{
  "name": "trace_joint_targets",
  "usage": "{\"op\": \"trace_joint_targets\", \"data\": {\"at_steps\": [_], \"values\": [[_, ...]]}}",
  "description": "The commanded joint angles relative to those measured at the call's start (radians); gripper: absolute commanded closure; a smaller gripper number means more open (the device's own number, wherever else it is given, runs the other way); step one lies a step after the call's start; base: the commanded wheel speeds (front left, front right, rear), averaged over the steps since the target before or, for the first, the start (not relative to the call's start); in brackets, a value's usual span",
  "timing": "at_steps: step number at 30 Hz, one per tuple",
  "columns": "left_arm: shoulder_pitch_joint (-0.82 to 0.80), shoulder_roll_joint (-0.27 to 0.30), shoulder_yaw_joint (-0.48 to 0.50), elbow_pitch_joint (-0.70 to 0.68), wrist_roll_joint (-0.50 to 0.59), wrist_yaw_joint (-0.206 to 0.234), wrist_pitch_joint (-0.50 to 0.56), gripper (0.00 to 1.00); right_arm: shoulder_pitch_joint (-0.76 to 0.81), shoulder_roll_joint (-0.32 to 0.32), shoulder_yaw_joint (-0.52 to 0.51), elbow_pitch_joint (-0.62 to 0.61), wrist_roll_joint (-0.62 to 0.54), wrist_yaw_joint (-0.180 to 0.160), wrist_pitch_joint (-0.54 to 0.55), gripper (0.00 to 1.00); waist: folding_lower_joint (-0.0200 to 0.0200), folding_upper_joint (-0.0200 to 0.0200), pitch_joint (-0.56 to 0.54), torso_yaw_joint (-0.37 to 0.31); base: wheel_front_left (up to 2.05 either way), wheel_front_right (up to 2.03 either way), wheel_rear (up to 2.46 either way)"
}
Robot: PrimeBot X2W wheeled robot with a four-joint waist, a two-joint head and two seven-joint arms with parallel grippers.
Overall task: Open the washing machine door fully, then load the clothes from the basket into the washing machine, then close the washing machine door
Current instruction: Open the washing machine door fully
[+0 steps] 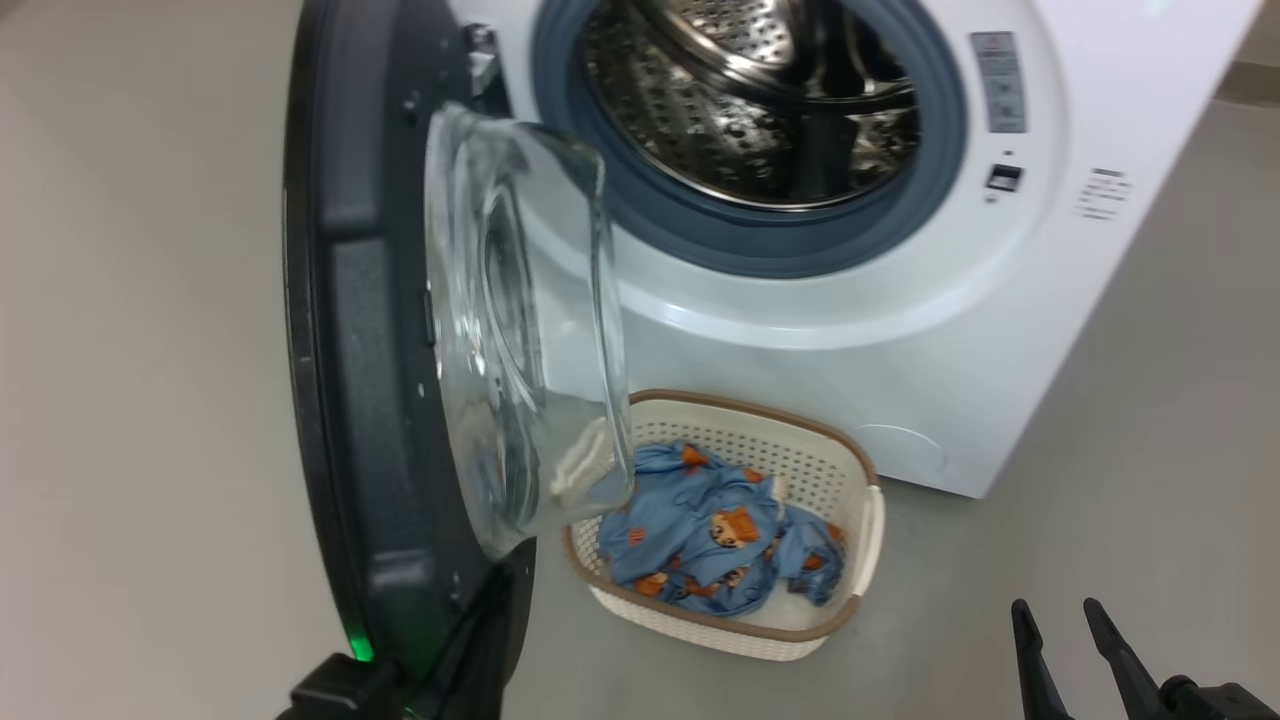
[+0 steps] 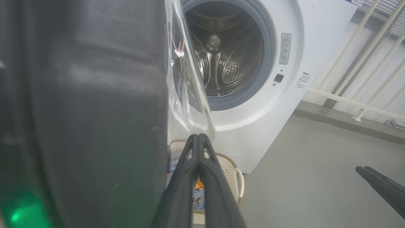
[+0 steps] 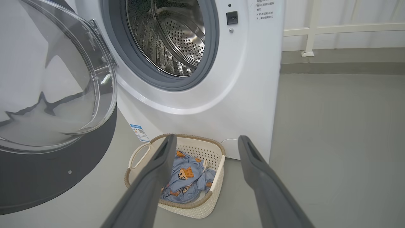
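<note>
As the door (image 1: 360,420) stands swung wide off the washer (image 1: 900,330), we enter step one as done or nearly so. Whether it rests at its stop we cannot tell.

- Door: left half of the head view, seen almost edge-on. Its glass bowl (image 1: 520,330) bulges toward centre frame and overlaps the basket's left end in the picture.
- Drum (image 1: 760,100): upper centre, bare steel, no fabric in it.
- Basket (image 1: 800,440): lower centre, on the floor (image 1: 1100,480), just in front of the washer.
- Clothes (image 1: 700,540): one blue heap inside the basket, none lifted out.
- Left gripper (image 2: 198,139): lower centre of the left wrist view, jaws pressed together on nothing. It sits close beside the door's dark inner side; touching or apart, we cannot tell.
- Right gripper (image 1: 1056,612): lower right of the head view, jaws spread and empty, well apart from the basket.

Outstanding, by our reckoning: the whole of the loading, then the closing. We judge the task to be at about its first third, with the spread right jaws the likelier pair to take the heap.
</note>
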Motion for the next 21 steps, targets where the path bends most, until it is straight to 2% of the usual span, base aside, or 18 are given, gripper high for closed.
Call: {"op": "trace_joint_targets", "data": {"at_steps": [1,10,21], "values": [[-0.042,0.013,0.055,-0.017,-0.011,0.016,-0.011,1.0,-0.037,-0.013,0.026,-0.021,-0.013,0.006,-0.012,0.0,0.0,0.0,0.01,0.05,0.0,0.0,0.0],[-0.045,0.01,0.162,0.04,-0.071,0.063,-0.073,1.0,-0.029,-0.013,0.032,-0.018,-0.027,0.006,-0.012,0.0,0.0,0.0,0.018,0.113,0.0,0.0,0.0],[-0.197,0.022,0.293,0.236,-0.132,0.058,-0.178,1.0,-0.025,-0.013,0.045,-0.019,-0.05,0.006,-0.012,0.0,0.0,0.0,0.041,0.115,0.0,0.0,0.0]]}}
